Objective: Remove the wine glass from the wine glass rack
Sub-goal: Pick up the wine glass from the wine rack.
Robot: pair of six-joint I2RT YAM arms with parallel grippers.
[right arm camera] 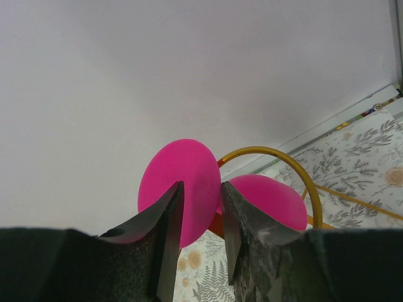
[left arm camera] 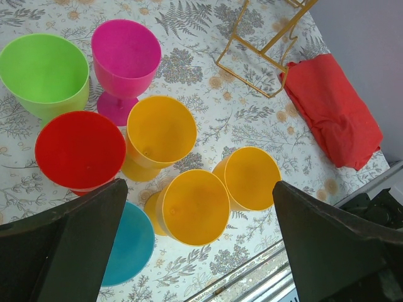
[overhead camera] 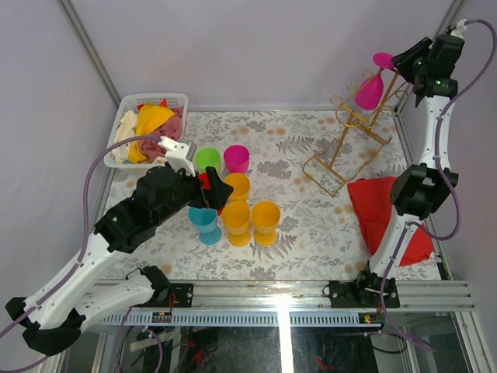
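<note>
Your pink wine glass (overhead camera: pixel 370 89) hangs upside down on the gold wine glass rack (overhead camera: pixel 345 148), far right. Your right gripper (right arm camera: pixel 200 214) flanks its foot, fingers narrowly apart; whether it grips, you cannot tell. Your left gripper (overhead camera: pixel 218 189) gapes over the cups (overhead camera: pixel 237 186).

Seven plastic goblets (overhead camera: pixel 237 186), red cloth (overhead camera: pixel 377 206), white basket (overhead camera: pixel 155 99) of rags

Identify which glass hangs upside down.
The pink wine glass on the gold wine glass rack, far right; the other glasses stand upright on the table.
</note>
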